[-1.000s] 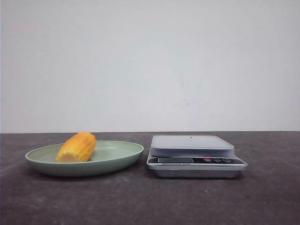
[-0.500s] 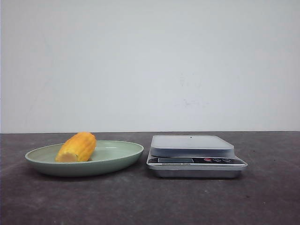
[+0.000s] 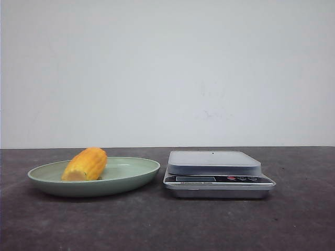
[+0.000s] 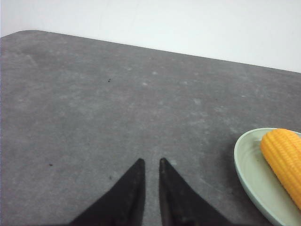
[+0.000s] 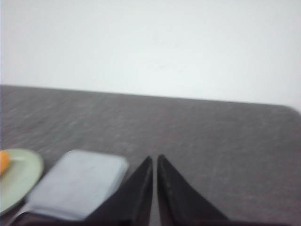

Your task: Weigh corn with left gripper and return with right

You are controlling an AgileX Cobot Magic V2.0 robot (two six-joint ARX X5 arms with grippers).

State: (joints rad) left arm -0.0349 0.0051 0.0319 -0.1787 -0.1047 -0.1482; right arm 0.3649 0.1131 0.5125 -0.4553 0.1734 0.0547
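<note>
The yellow-orange corn (image 3: 85, 164) lies on the left part of the green plate (image 3: 133, 177) at the left of the table. The silver scale (image 3: 215, 173) stands just right of the plate, its platform bare. Neither gripper shows in the front view. In the left wrist view my left gripper (image 4: 151, 162) is shut and empty over bare table, with the plate (image 4: 244, 169) and corn (image 4: 284, 157) off to one side. In the right wrist view my right gripper (image 5: 154, 158) is shut and empty beside the scale (image 5: 77, 183); the plate's edge (image 5: 23, 176) and a bit of corn (image 5: 3, 162) show beyond it.
The dark grey table (image 3: 157, 225) runs back to a plain white wall (image 3: 167, 73). The table's rounded far corner shows in the left wrist view (image 4: 28, 35).
</note>
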